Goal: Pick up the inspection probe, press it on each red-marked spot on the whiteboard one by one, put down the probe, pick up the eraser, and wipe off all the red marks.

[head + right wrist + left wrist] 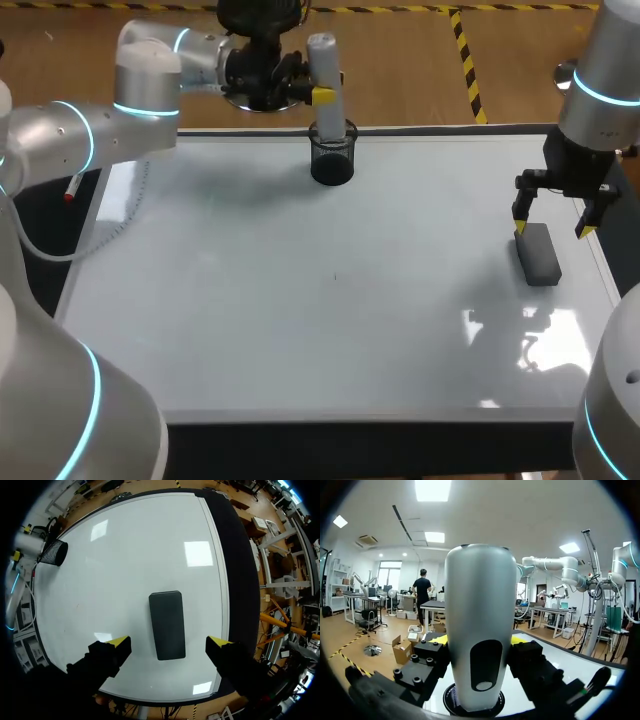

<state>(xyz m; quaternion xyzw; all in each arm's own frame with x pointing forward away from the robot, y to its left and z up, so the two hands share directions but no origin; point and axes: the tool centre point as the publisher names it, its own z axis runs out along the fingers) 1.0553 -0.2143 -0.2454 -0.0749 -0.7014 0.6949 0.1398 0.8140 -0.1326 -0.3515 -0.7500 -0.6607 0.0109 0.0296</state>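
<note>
Gleaming whiteboard (pixel 300 330), left fingers (pixel 322 96) pinching probe (pixel 325 70) over cup (pixel 332 160), right fingers (pixel 119 642) spread above eraser (pixel 167 625)

A dark-edged table (pixel 380 438) fills the scene, its top white. Patches of light (pixel 540 350) glare near the right gripper (pixel 552 230).

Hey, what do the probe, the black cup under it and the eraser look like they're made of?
Probe: smooth pale grey shell, soft sheen, glossy black inset; probably plastic or coated metal. Cup: black wire mesh; its wall is see-through. Eraser: matte dark grey block, perhaps foam or felt; texture too fine to tell.
</note>
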